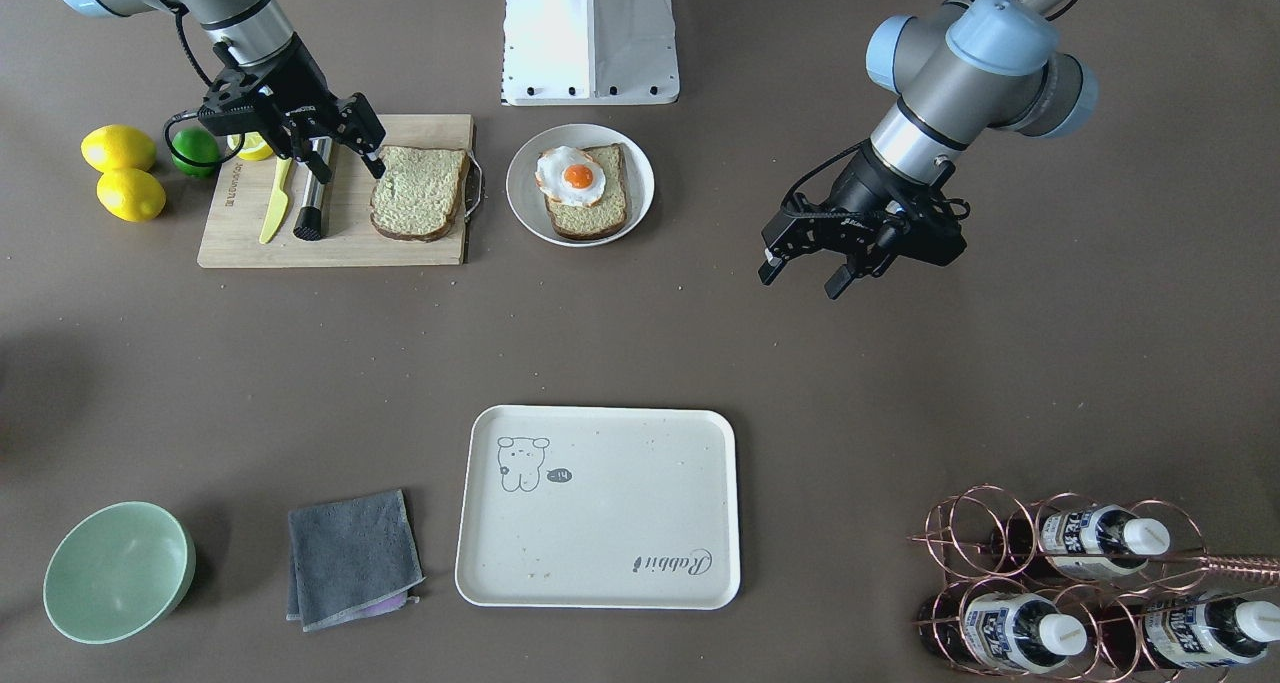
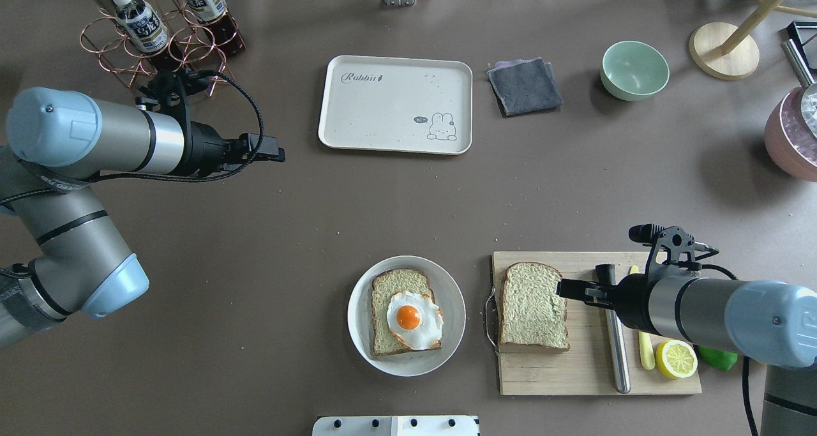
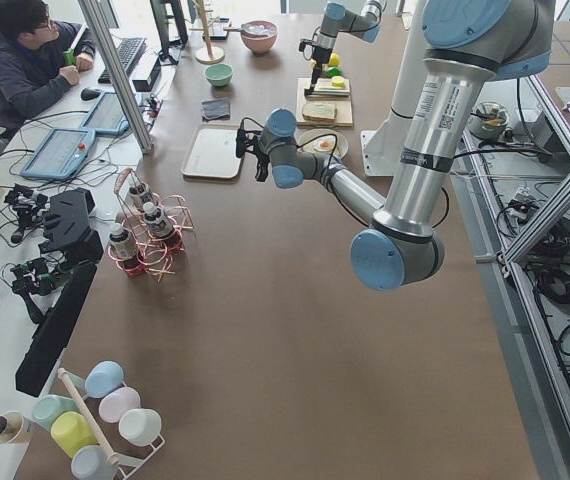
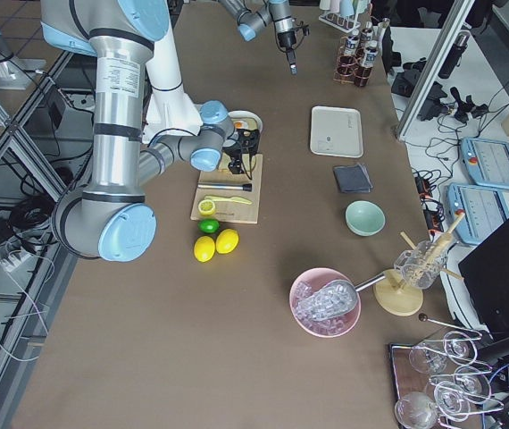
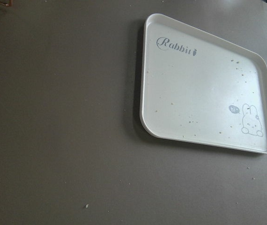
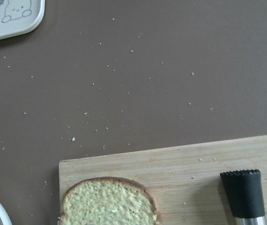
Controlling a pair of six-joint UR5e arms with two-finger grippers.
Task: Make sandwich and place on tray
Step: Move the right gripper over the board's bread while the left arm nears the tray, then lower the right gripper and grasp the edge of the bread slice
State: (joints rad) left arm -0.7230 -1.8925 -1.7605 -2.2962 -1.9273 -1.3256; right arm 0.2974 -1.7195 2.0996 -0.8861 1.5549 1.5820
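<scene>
a brown table (image 1: 640,343). on the operators' side lies the cream rabbit tray (image 1: 600,563), ready for a sandwich that is not yet built. well apart from it, near the robot, a wooden cutting board (image 1: 340,243) carries one bare wholegrain slice (image 1: 418,193). beside the board, a round white plate (image 1: 522,198) holds the other slice (image 1: 590,218), topped with a fried egg (image 1: 572,175). the right gripper (image 1: 348,163) hovers at the bare slice's edge, fingers spread, seemingly lined up to lift it. the left gripper (image 1: 800,278), also spread and holding nothing, hangs off to the side.

Egg-topped slice (image 1: 592,219) beside plain slice (image 1: 418,193); cream tray (image 1: 600,508) apart
</scene>
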